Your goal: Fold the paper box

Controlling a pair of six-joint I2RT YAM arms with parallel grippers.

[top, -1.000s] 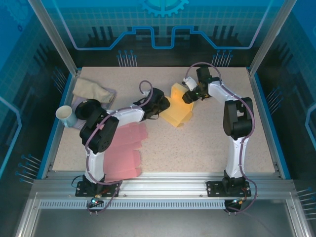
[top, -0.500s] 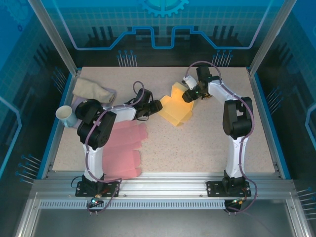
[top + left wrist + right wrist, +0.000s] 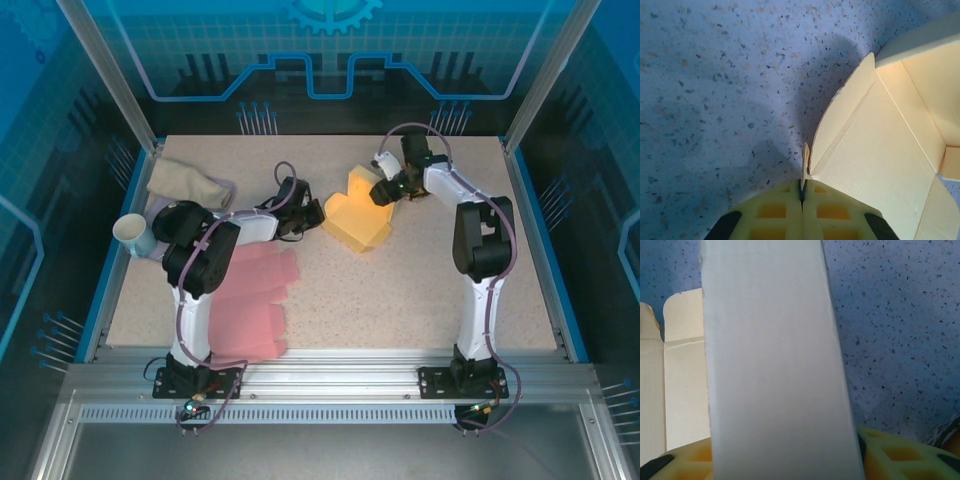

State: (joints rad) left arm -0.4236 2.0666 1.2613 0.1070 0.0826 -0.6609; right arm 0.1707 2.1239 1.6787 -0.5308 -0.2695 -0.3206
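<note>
Left wrist: left hand (image 3: 802, 189) pinches paper box (image 3: 880, 165) flap.

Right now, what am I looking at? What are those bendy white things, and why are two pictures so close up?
Those are two robot arms, bolted at the near edge of a table. Each ends in a two-finger pincher called a gripper. The wide picture comes from a camera above and behind them. The two close-ups come from little cameras on their wrists, looking along the fingers. The arms are folding a yellow paper box. The left gripper is shut, pinching a small flap of it. The right gripper has a wide panel of the box between its fingers, but I can't tell whether it squeezes. Also on the table are pink sheets, a cup and a beige cloth.
</note>
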